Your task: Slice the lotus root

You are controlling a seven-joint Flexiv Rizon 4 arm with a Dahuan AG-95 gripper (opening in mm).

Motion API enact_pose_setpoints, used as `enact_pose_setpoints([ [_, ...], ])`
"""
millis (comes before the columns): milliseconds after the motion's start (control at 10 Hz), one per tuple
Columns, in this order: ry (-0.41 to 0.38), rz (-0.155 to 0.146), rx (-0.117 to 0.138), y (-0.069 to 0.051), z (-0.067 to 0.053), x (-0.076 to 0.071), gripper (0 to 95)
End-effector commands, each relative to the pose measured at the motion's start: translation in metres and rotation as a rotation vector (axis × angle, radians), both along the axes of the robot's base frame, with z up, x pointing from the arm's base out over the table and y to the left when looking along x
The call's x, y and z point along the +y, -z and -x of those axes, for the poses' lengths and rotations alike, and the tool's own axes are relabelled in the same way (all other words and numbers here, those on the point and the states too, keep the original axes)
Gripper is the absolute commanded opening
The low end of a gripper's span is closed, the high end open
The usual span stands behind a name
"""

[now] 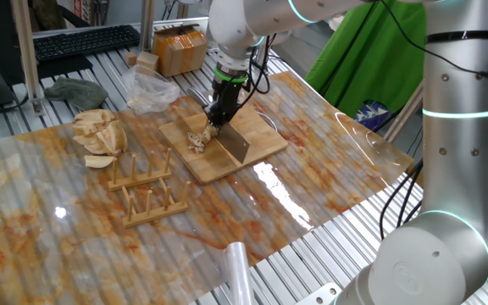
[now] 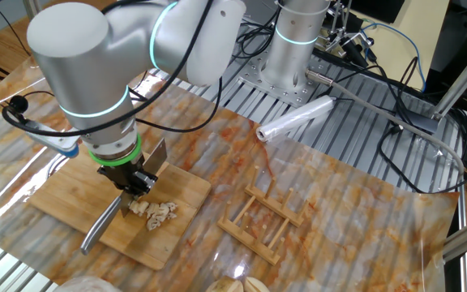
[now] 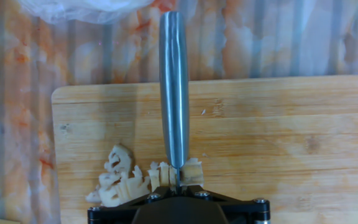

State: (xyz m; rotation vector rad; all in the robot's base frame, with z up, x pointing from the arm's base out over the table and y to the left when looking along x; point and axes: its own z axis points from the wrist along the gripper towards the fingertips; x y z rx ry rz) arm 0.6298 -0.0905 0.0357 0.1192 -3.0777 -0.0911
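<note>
Steel cleaver [image 2: 104, 226] in closed hand [image 2: 139, 185]

The cleaver [image 3: 174, 93] is smooth brushed grey metal. The cutting board [image 3: 278, 143] is matt pale wood, like the slatted rack [image 1: 146, 193]. A glossy, marbled orange sheet [image 1: 312, 195] covers the ribbed metal table [image 1: 329, 254].

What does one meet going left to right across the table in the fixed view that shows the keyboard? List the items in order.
Heap of pale wedges → wooden rack → lotus root → cleaver, held by the hand → right edge of the cutting board.
</note>
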Motion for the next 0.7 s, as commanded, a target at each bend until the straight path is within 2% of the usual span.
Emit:
enact_pose_setpoints([
  [100, 0.004, -0.001, 0.012, -0.011, 0.001, 0.002, 0.0],
  [400, -0.002, 0.010, 0.011, -0.018, 0.002, 0.003, 0.0],
  [700, -0.006, 0.029, 0.019, -0.037, 0.005, 0.000, 0.0],
])
